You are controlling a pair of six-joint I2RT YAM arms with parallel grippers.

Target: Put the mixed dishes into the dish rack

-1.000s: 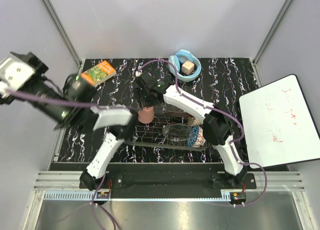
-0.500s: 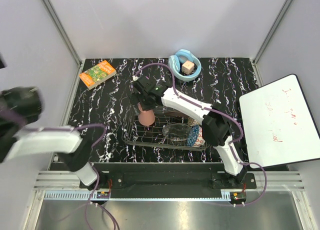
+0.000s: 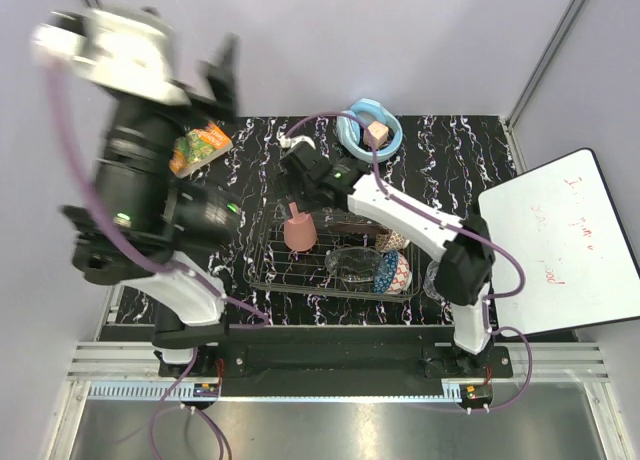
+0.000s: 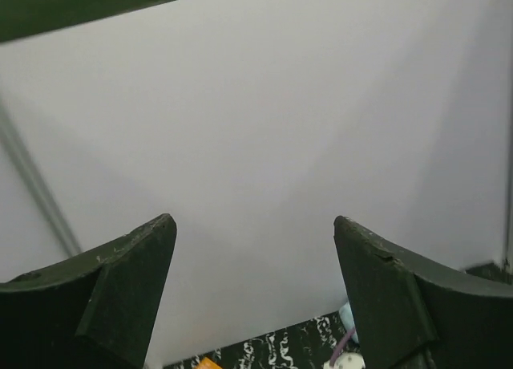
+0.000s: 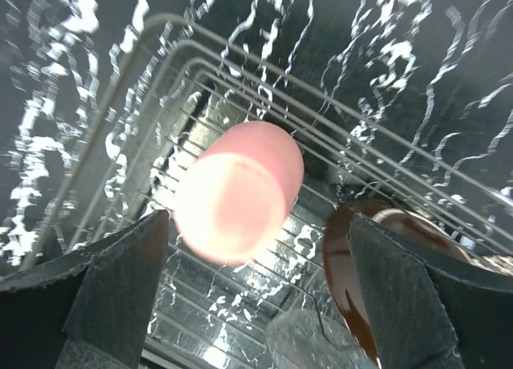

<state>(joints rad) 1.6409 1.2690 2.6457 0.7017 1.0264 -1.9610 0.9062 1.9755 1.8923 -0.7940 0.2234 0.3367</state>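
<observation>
right gripper point(image 5: 256, 223) hangs over the 10 o'clock corner of the rack, fingers spread wide and gripping nothing. we read that as a hand parted to clear the cup below it. left gripper point(image 4: 252, 225) is likewise wide apart and empty, aimed at the bare wall. its arm is held high at the table's 9 o'clock, we judge to leave the rack free for the other arm.

the shallow rectangular thin-wire metal dish rack point(image 3: 330, 292) lies mid-table, long side running 9 to 3 o'clock, within reach of both arms. toward its 3 o'clock end a dark reddish curved edge looks to be the red floral plate point(image 5: 357, 261), though the right arm hides most of it. the clear glass bowl point(image 3: 350, 265) sits at 5 o'clock near the middle. the small blue patterned bowl point(image 3: 387, 272) is tipped on its side at 4 o'clock, just beside it. the pink plastic cup point(image 3: 300, 232) stands at 10 o'clock with its closed base up, so it can drain. something clear just outside the rack's 3 o'clock end may be the clear glass cup point(image 3: 432, 278). if so, we judge it the one dish left to load.
</observation>
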